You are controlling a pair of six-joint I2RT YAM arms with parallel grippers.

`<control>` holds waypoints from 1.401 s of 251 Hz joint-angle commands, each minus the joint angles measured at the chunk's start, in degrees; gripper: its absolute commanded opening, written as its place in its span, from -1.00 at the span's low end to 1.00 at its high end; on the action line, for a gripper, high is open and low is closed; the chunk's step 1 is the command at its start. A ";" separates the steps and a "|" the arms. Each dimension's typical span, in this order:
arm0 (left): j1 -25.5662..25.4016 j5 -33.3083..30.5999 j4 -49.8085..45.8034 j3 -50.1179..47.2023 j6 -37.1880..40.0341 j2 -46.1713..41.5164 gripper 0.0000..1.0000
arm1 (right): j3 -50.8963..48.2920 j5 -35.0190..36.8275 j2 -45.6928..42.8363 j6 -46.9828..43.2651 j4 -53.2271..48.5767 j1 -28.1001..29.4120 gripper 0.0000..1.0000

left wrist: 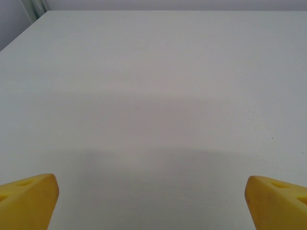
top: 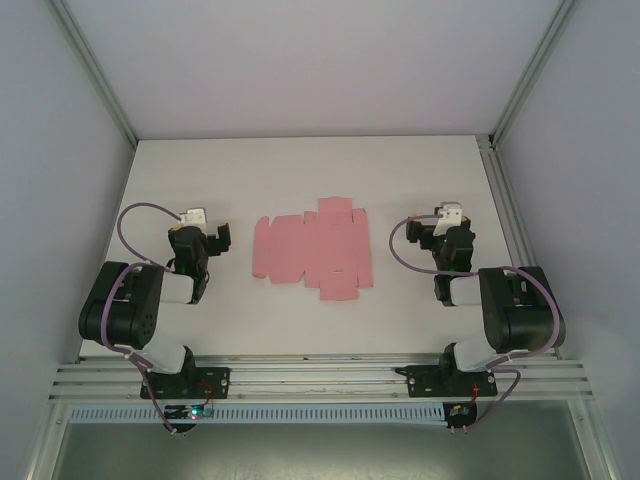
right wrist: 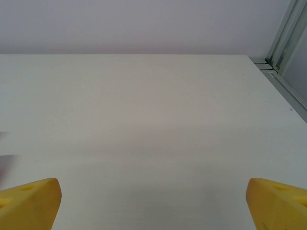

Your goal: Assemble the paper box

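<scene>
The paper box (top: 313,248) is a flat pink die-cut sheet with flaps and tabs, lying in the middle of the white table. My left gripper (top: 199,232) rests to its left, well apart from it, and stands open. My right gripper (top: 433,230) sits to the sheet's right, also open and apart from it. In the left wrist view the yellow fingertips (left wrist: 29,199) are spread wide over bare table. In the right wrist view the yellow fingertips (right wrist: 31,201) are likewise far apart, with nothing between them.
The white table (top: 300,170) is walled by pale panels at the back and sides. A metal frame rail (top: 505,210) runs along the right edge, and another rail (top: 320,378) crosses the near edge by the arm bases.
</scene>
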 commanded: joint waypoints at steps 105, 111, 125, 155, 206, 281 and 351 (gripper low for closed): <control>0.61 -0.64 -27.57 9.54 -4.63 -17.08 1.00 | 8.02 -2.48 -13.48 -0.40 -22.19 1.11 0.96; 0.64 0.89 -31.78 11.22 -6.56 -18.54 0.99 | 9.96 -1.96 -15.35 1.00 -26.88 1.49 0.96; 0.58 6.44 -42.25 15.62 -10.62 -20.45 1.00 | 14.74 -2.48 -18.54 4.57 -37.61 2.66 0.95; -0.45 16.35 -55.79 20.32 -21.36 -20.53 1.00 | 24.33 -5.17 -19.78 13.30 -58.58 6.76 0.81; -5.71 22.15 -66.58 22.53 -25.57 -18.07 1.00 | 26.85 -17.38 -14.12 22.68 -64.17 12.05 0.62; -12.43 29.37 -68.28 29.67 -27.32 -1.70 0.98 | 33.33 -31.72 2.83 26.61 -57.80 19.15 0.14; -12.84 28.11 -69.03 32.18 -26.77 1.19 1.00 | 36.67 -27.85 15.30 25.41 -59.60 18.26 -0.02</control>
